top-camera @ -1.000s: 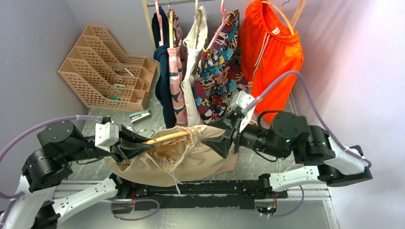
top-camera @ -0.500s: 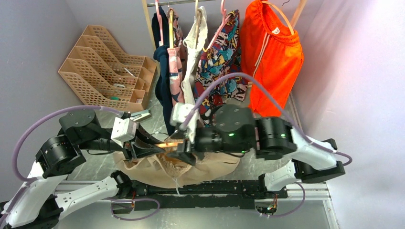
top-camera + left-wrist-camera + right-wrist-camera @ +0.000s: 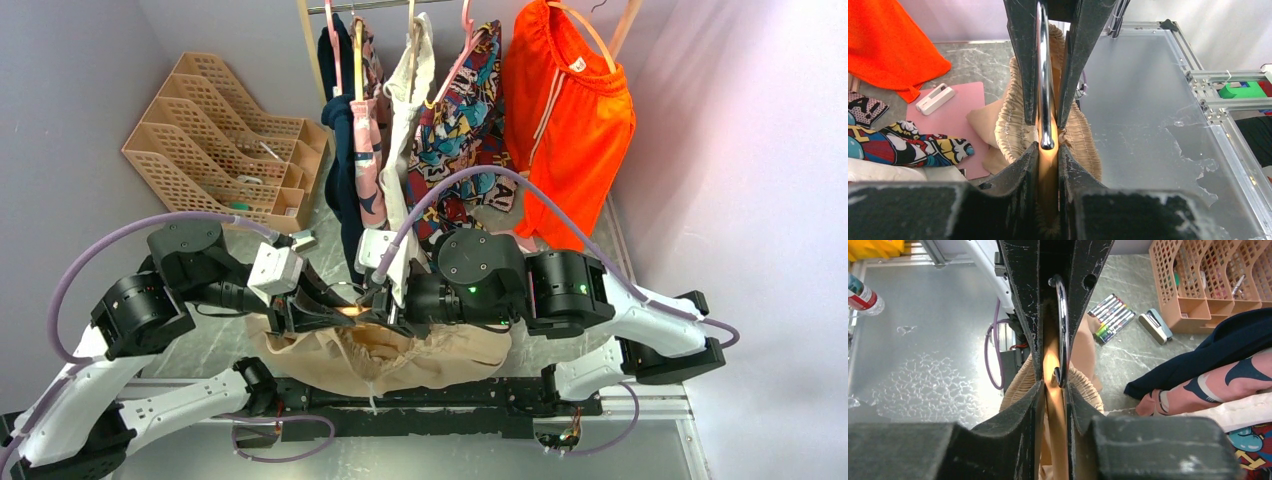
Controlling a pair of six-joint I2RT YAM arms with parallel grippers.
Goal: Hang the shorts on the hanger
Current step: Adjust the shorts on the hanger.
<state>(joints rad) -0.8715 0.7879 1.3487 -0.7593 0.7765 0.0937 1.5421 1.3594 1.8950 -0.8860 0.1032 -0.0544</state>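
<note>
Nearest the arm bases, the shorts (image 3: 450, 350) sag in a beige heap just above the table's near rail. They are about as wide and bunched as a second ago. In the left wrist view their gathered waistband (image 3: 1083, 140) shows on both sides of the hanger (image 3: 1048, 175), so the bar appears to run through the waist opening. How securely the cloth sits on it is hidden.

Just beyond the heap the change is plain. Only the left gripper held the hanger a second ago, and the two have now come together at its middle. The left gripper (image 3: 1048, 155) has its fingers pressed tight on the pale orange bar. The right gripper (image 3: 1054, 390) pinches the same bar from the opposing side, almost tip to tip with the left one. The metal hook (image 3: 1062, 330) sits right at their meeting point.

This suggests the threading step is about finished and the right arm is taking hold by the hook, perhaps to pass the hanger to one arm or lift it. With both ends unsupported, any tilt could let the shorts slide off.

Farther back, a set of markers (image 3: 1111, 318) and a stapler (image 3: 1155, 326) lie on the table. Beyond them stand the beige organiser (image 3: 215, 150) and the hanging orange shorts (image 3: 570, 120), all where they were.
</note>
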